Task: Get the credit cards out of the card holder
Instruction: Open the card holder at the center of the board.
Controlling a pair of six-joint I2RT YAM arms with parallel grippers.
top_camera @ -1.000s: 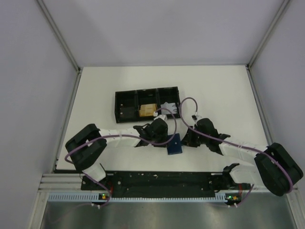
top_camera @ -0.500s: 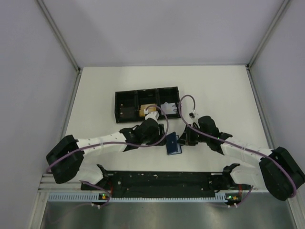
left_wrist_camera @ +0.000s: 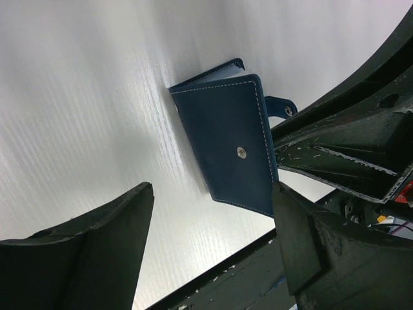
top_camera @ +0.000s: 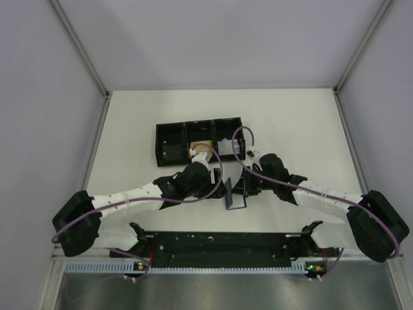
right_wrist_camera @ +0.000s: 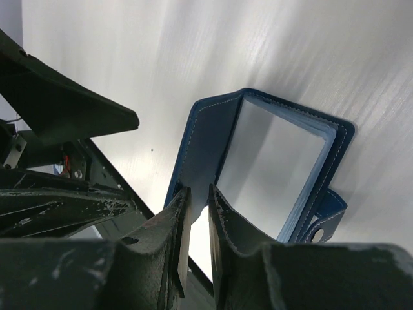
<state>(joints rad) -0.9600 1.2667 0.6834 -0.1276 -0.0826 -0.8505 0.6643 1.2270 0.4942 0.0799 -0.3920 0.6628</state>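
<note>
Right gripper [right_wrist_camera: 199,194] clamps card holder [left_wrist_camera: 226,142] cover; left gripper [left_wrist_camera: 210,219], released at its 9 o'clock, should swing round to the open face.

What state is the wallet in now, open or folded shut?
Open: the wallet has its covers spread, showing the pale inside; its snap tab hangs loose. The right gripper pinches one cover.

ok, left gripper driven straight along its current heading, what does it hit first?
Likely the card holder: its dark-blue outer cover sits dead ahead of the open left gripper, with one flap pinched by the right gripper just beside it. How far ahead is unclear.
</note>
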